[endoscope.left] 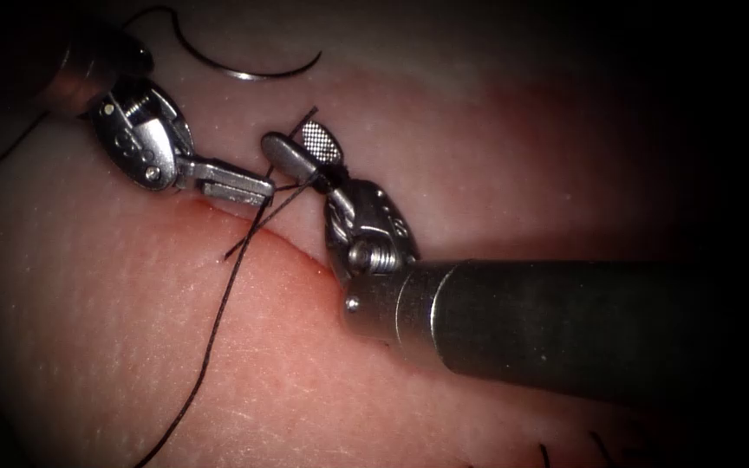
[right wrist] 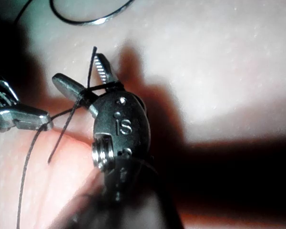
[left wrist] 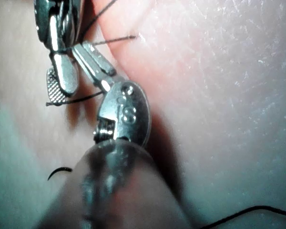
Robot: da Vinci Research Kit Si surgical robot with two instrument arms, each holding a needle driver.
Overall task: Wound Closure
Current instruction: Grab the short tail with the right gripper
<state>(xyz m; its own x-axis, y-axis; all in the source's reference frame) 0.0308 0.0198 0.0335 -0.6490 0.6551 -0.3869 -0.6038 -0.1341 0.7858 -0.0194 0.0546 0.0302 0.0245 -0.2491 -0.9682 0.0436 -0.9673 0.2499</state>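
Note:
The curved needle [endoscope.left: 244, 74] lies free on the tissue [endoscope.left: 114, 347] beyond the cut [endoscope.left: 298, 251], held by neither tool and not in the tissue; it also shows in the right wrist view [right wrist: 86, 21]. My left tool [endoscope.left: 262, 191] reaches in from the upper left with its jaws shut on the dark thread [endoscope.left: 217, 321] right above the cut. The right tool [endoscope.left: 289, 135] stands open just to the right of it. Thread crosses the gap between its jaws near the hinge [right wrist: 88, 93]. A short thread tail [endoscope.left: 249, 238] slants across the cut.
The right tool's thick shaft [endoscope.left: 565, 325] lies across the tissue at the lower right. Red fluid [endoscope.left: 322, 273] tints the cut's edges. Short cut thread ends [endoscope.left: 544, 454] stick up near the bottom right. The long thread runs off toward the lower left.

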